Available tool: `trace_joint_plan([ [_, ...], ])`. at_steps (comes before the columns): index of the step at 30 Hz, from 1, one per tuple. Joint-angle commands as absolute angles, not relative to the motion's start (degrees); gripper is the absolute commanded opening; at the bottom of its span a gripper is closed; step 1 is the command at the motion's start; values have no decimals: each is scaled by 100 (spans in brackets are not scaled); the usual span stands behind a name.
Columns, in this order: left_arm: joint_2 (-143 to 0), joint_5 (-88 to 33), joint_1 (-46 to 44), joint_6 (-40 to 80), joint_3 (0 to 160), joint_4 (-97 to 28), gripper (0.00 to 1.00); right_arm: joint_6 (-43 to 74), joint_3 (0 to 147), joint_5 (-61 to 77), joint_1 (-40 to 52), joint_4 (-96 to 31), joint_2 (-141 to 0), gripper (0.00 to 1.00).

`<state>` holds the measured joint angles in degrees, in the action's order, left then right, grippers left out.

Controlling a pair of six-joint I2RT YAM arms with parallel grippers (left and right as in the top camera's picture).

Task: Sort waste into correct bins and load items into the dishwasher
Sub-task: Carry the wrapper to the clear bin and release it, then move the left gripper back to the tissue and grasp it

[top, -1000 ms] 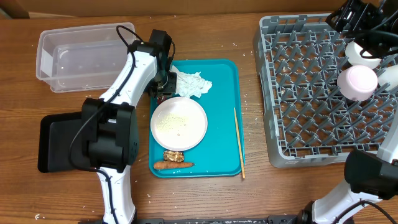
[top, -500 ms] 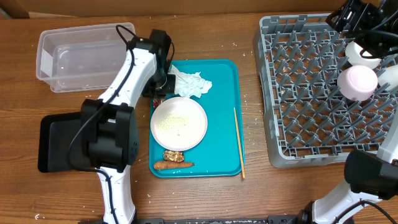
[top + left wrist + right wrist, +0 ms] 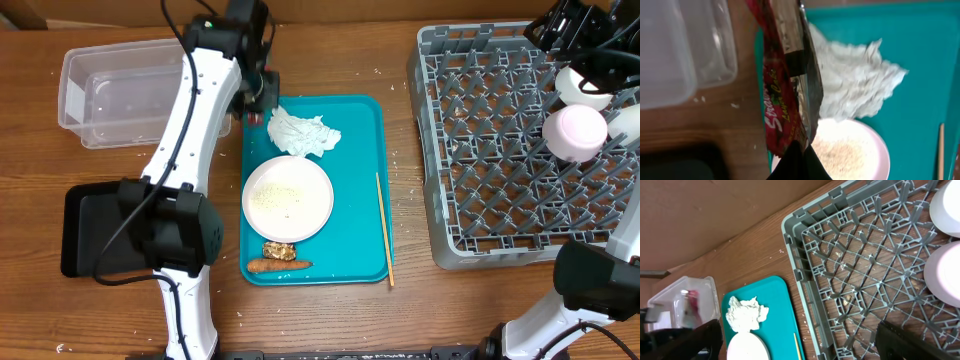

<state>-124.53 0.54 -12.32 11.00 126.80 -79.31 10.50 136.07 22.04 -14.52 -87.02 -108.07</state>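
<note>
My left gripper (image 3: 258, 92) is shut on the red-and-white wrapper (image 3: 782, 95), which hangs from the jaws above the table between the clear tub (image 3: 130, 90) and the teal tray (image 3: 357, 115). On the tray lie the crumpled napkin (image 3: 303, 133), the white plate (image 3: 288, 197) with rice grains, a brown food piece (image 3: 278, 249), an orange stick (image 3: 278, 266) and the thin wooden stick (image 3: 384, 228). My right gripper (image 3: 572, 30) stands open over the far right corner of the grey dish rack (image 3: 490, 150), with nothing between its fingers.
The black tray (image 3: 85, 230) sits at the left, partly under my left arm. Two white rounded dishes (image 3: 575, 132) stand in the rack at its right side. Rice grains are scattered on the wood between the tray and the rack.
The left gripper closed on the wrapper at the tray's back-left corner and lifted it up and back, toward the tub. The right arm has not moved.
</note>
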Motion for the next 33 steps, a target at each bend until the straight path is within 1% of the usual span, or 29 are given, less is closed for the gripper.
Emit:
trace_joint_plan([
  [1, -12479, 554, -1066, 1396, 13216, -7804, 4, 1072, 13688, 2189, -1448, -8683, -10750, 100],
  [7, -12479, 1415, -659, 1959, 13461, -7297, 4, 1072, 13688, 2189, -1448, -8683, -10750, 100],
  [13, -12484, 1518, -62, 2084, 13428, -6768, 5, 1072, 13688, 2189, -1448, -8683, -10750, 100],
  [15, -12484, 1516, 95, 2095, 13428, -6676, 10, 1072, 13688, 2189, -1448, -8683, -10750, 100],
  [17, -12484, 1518, 228, 2145, 13428, -6650, 26, 1072, 13688, 2189, -1448, -8683, -10750, 100],
  [20, -12484, 1522, 377, 2145, 13428, -6643, 29, 1072, 13688, 2189, -1448, -8683, -10748, 100],
  [21, -12484, 1428, 458, 2152, 13428, -6635, 77, 1072, 13688, 2189, -1448, -8683, -10748, 100],
  [22, -12484, 1358, 471, 2150, 13428, -6637, 86, 1072, 13688, 2189, -1448, -8683, -10750, 100],
  [25, -12484, 849, 475, 2119, 13428, -6731, 85, 1072, 13688, 2189, -1448, -8683, -10748, 100],
  [27, -12484, 117, 419, 1835, 13428, -6785, 82, 1072, 13688, 2189, -1448, -8683, -10750, 100],
  [31, -12484, -1190, 86, 1197, 13423, -6875, 83, 1072, 13688, 2189, -1448, -8683, -10750, 100],
  [33, -12484, -1413, -185, 939, 13417, -6925, 84, 1072, 13688, 2189, -1448, -8683, -10750, 100],
])
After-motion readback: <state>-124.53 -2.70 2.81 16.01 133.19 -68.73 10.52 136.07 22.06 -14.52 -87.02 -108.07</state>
